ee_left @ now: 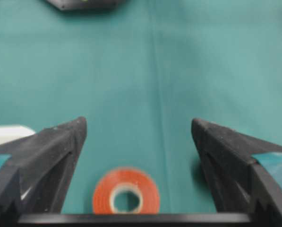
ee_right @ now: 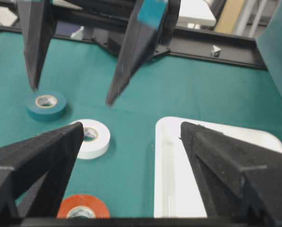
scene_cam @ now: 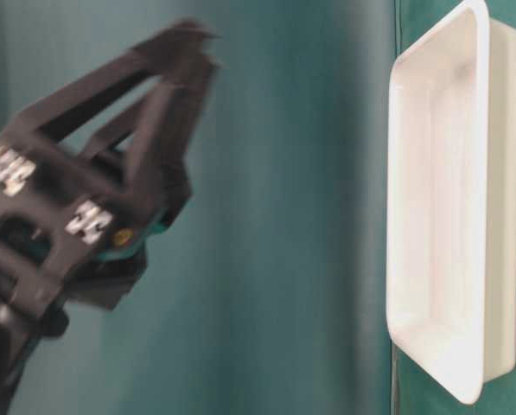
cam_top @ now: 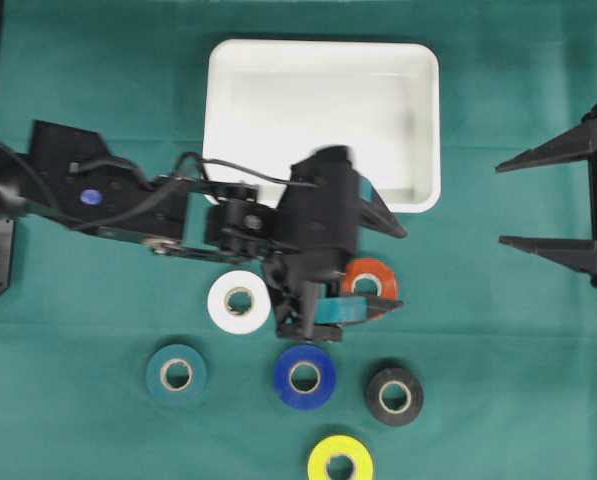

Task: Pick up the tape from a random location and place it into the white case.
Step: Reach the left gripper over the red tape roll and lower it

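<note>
Left claw (cam_top: 378, 265): spread wide, empty, poised over orange tape roll (cam_top: 369, 280) just beside white case (cam_top: 323, 120). Right claw (cam_top: 548, 200): wide, idle. Risk: nearby white roll (cam_top: 239, 301) nudged if descent drifts.

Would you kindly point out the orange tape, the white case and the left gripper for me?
orange tape (ee_left: 126, 195): left wrist view, on the top face of the roll.
white case (cam_top: 321, 105): overhead view, on its bare floor.
left gripper (ee_left: 138, 130): left wrist view, midway between the open fingertips.
</note>
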Action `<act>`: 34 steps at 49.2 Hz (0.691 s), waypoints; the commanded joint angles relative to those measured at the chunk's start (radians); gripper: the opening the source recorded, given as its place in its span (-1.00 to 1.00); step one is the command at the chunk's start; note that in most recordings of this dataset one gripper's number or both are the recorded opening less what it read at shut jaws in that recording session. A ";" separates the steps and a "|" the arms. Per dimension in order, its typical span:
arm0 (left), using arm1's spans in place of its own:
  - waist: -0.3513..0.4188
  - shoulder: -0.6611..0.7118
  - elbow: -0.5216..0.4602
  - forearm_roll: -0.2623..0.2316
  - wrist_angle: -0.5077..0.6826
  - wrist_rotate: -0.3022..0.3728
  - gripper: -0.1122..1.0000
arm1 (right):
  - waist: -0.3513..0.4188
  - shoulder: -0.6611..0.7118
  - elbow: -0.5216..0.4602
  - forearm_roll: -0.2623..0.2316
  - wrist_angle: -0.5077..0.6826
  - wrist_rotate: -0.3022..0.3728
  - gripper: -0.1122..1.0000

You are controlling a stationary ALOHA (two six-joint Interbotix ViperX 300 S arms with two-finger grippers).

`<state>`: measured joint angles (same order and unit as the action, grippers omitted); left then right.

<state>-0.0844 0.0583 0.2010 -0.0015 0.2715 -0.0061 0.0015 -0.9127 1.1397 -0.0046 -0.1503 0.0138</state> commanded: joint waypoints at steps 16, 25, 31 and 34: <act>0.002 0.103 -0.270 0.003 0.422 0.005 1.00 | -0.002 0.018 -0.028 0.002 0.003 0.002 0.86; 0.002 0.132 -0.331 0.003 0.523 0.000 1.00 | 0.000 0.020 -0.028 0.000 0.003 0.002 0.86; 0.002 0.135 -0.334 0.003 0.528 0.000 1.00 | -0.002 0.021 -0.028 0.000 0.006 0.002 0.86; 0.002 0.135 -0.334 0.003 0.528 0.000 1.00 | -0.002 0.023 -0.028 0.002 0.006 0.002 0.86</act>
<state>-0.0859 0.2117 -0.1074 -0.0015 0.8007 -0.0046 0.0015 -0.8989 1.1397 -0.0046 -0.1411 0.0138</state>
